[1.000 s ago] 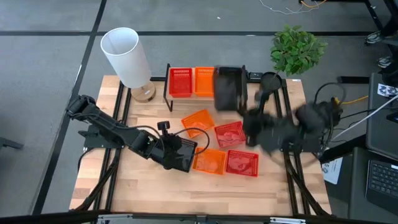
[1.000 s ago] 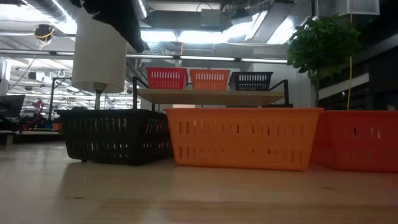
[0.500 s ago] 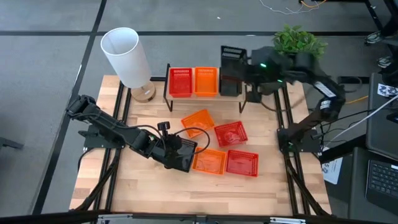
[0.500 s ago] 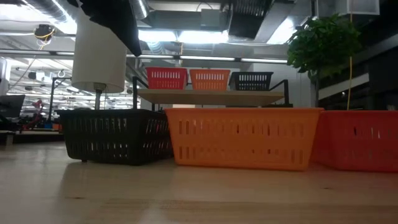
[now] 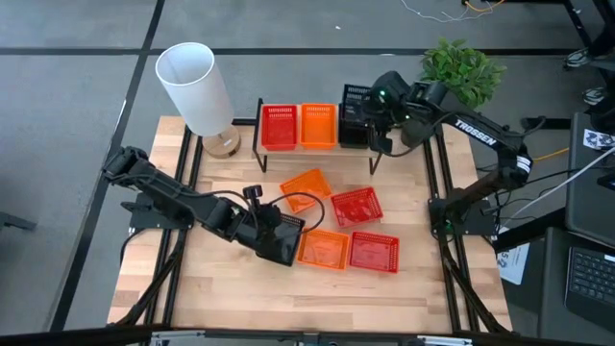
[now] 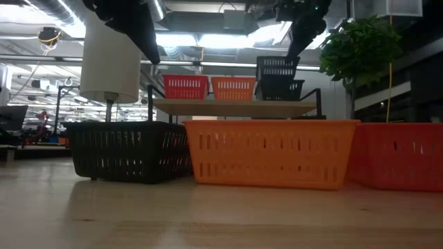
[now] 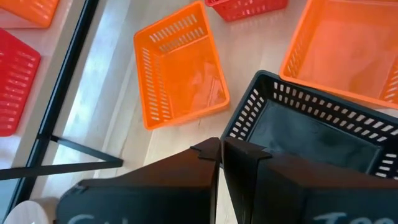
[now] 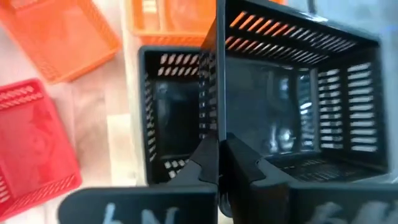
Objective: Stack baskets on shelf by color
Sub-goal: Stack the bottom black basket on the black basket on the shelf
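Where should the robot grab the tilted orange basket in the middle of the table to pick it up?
Best guess: grip one long wall of the orange basket, coming straight down from above. It lies open side up and skewed, its thin mesh rim bare, so the jaws can straddle a wall. The side facing the shelf looks freest; the red basket sits close on the other.

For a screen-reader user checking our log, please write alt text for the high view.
The right gripper holds a black basket over the shelf, which carries a red basket and an orange basket. The left gripper hovers empty above another black basket on the wooden table beside two orange and two red baskets.
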`<move>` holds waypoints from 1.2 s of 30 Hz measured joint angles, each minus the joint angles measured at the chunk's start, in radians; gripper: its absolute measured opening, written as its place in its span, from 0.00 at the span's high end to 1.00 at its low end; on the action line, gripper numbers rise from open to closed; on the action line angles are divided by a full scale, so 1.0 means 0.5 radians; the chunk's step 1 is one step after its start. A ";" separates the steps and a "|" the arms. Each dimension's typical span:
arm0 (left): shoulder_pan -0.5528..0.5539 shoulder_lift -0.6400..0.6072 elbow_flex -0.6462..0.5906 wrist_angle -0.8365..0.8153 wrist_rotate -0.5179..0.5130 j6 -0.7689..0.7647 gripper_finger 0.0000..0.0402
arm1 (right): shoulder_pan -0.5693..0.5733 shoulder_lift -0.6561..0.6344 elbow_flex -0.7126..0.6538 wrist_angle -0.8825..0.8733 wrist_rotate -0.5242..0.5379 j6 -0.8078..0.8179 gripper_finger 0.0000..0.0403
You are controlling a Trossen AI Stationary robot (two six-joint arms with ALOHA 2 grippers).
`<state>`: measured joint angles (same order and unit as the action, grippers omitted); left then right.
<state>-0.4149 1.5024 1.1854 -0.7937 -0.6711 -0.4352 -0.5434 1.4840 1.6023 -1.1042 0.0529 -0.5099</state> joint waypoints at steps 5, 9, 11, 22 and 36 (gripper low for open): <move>0.031 0.000 0.000 -0.002 0.000 0.000 0.97 | 0.000 -0.006 -0.085 -0.035 -0.015 -0.001 1.00; 0.057 0.000 -0.001 -0.002 0.000 0.000 0.97 | 0.003 -0.005 -0.150 -0.034 -0.067 -0.001 1.00; 0.068 0.000 -0.001 -0.002 0.000 0.001 0.97 | 0.015 -0.005 -0.163 -0.027 -0.071 0.000 1.00; 0.124 0.001 -0.002 -0.002 0.023 0.002 0.97 | 0.189 -0.083 -0.162 -0.011 0.070 0.014 1.00; 0.127 0.001 -0.002 -0.003 0.023 0.002 0.97 | 0.243 -0.126 -0.177 0.072 0.117 0.120 1.00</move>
<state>-0.3515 1.5028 1.1847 -0.7953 -0.6594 -0.4343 -0.4218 1.4208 1.5139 -1.0684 0.1116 -0.4501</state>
